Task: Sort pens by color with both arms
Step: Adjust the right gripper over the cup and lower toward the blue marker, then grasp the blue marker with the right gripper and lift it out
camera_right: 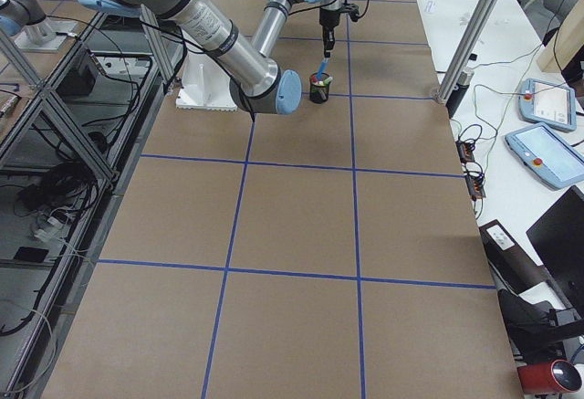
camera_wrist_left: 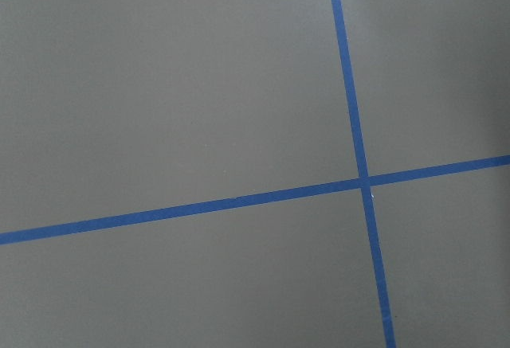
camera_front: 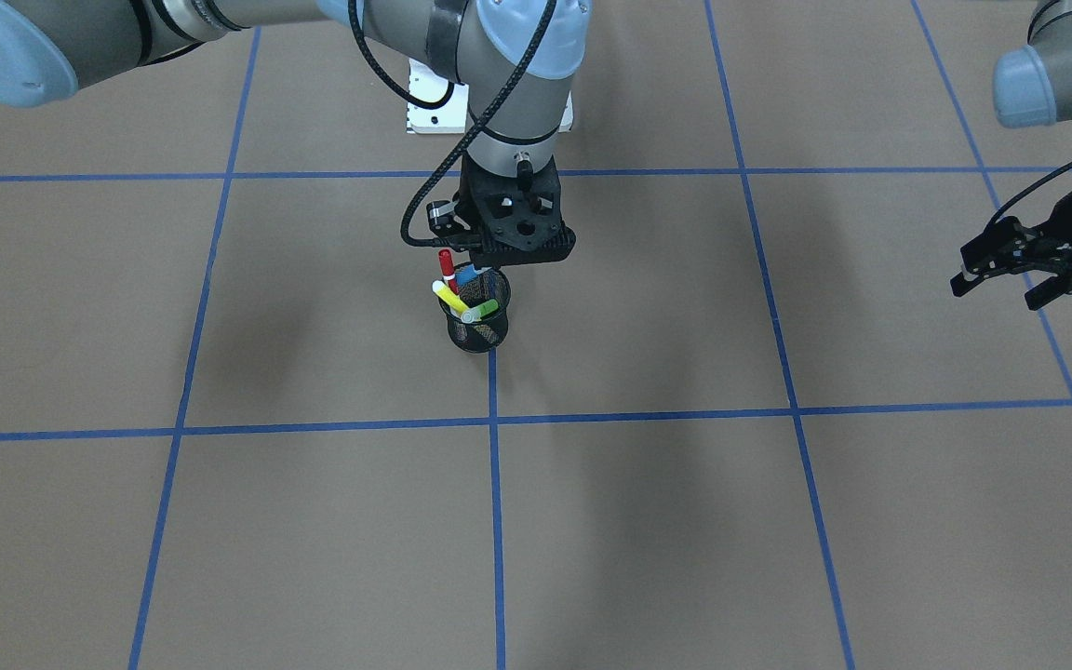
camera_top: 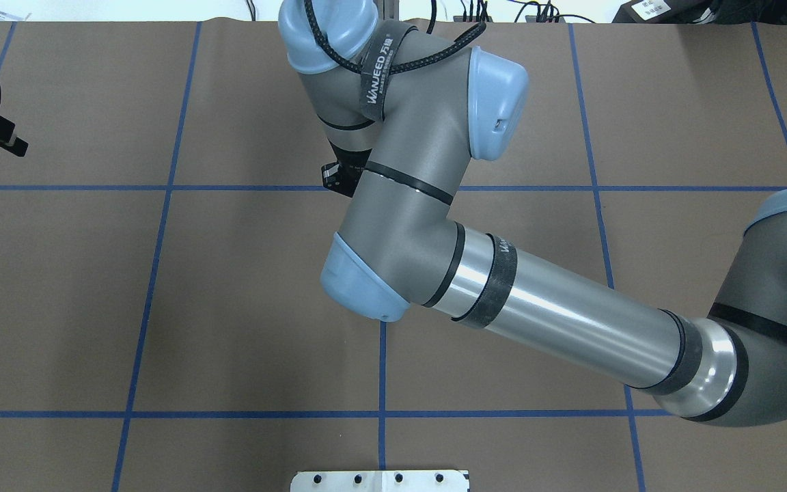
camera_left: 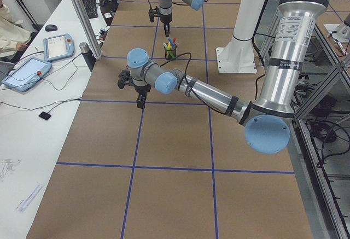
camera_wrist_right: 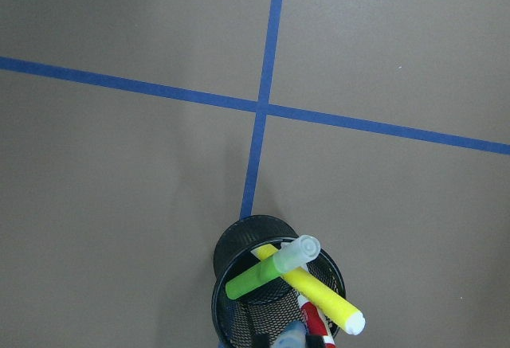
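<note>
1. At the left of the front-facing view, the right arm point(camera_front: 517, 84) is reaching in over the brown paper-covered table point(camera_front: 685, 521), with its wrist hanging straight down.
2. The right gripper point(camera_front: 503, 249) is pointing down directly above the black wire-mesh cup point(camera_front: 478, 333). Its fingers are mostly hidden behind the camera mount. In the exterior right view, though, the blue marker point(camera_front: 468, 274) is running from the cup's rim up into the gripper. The gripper is therefore clamping that marker's upper end, while the lower end is dipping into the cup.
3. The cup is standing upright near the middle of the table, on a blue tape line point(camera_front: 496, 484).
4. Three more pens are sitting in the cup.
   - The red-capped marker point(camera_front: 446, 264) is sticking up at the left, just beside the blue one.
   - The yellow marker point(camera_front: 448, 298) is leaning out over the rim.
   - The light green marker point(camera_front: 482, 309) is lying tilted across the yellow one.
5. At the right edge, the left gripper point(camera_front: 1001, 284) is hovering well apart from the cup, with its fingers spread and holding nothing. Its wrist camera is showing only table paper and crossing tape.
</note>
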Robot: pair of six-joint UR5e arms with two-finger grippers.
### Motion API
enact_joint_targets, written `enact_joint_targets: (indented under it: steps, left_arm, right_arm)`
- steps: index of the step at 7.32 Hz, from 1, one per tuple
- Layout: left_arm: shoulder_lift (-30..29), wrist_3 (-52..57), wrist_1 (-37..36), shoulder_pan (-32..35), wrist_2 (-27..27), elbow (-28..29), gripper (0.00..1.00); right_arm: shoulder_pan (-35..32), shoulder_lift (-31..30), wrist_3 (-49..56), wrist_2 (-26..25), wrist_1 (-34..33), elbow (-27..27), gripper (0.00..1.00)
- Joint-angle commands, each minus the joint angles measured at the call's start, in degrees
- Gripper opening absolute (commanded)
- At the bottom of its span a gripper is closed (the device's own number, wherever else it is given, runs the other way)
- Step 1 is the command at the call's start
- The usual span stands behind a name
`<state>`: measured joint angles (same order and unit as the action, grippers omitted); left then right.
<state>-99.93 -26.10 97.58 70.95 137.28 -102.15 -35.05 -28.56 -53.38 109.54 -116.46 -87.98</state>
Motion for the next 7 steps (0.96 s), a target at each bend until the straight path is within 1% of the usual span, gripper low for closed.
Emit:
enact_joint_targets:
  steps: [1,3,4,5,6,7]
  left_arm:
    - [0.00,0.00,-0.02,-0.02,0.00,0.02,1.00]
    - [0.00,0.00,-0.02,-0.02,0.00,0.02,1.00]
    - [0.00,0.00,-0.02,-0.02,0.00,0.02,1.00]
    - [0.00,-0.09,-0.02,-0.02,0.00,0.02,1.00]
    - [0.00,-0.09,-0.02,-0.11,0.00,-0.07,1.00]
    - [0.00,-0.09,-0.02,-0.02,0.00,-0.07,1.00]
  right_arm:
    - [-2.29,0.08,0.03,1.90,-0.08,-1.66,0.05]
    - [-4.92,-0.01,0.03,3.31,0.00,-2.98,0.05]
    - [-6.59,-0.27,0.03,3.23,0.01,-4.55,0.03]
    - [-8.26,-0.53,0.46,2.88,0.09,-4.92,0.03]
    - [-9.23,-1.32,1.60,2.01,0.53,-5.36,0.00]
    - [-9.59,-2.81,1.61,-0.53,1.58,-6.58,0.00]
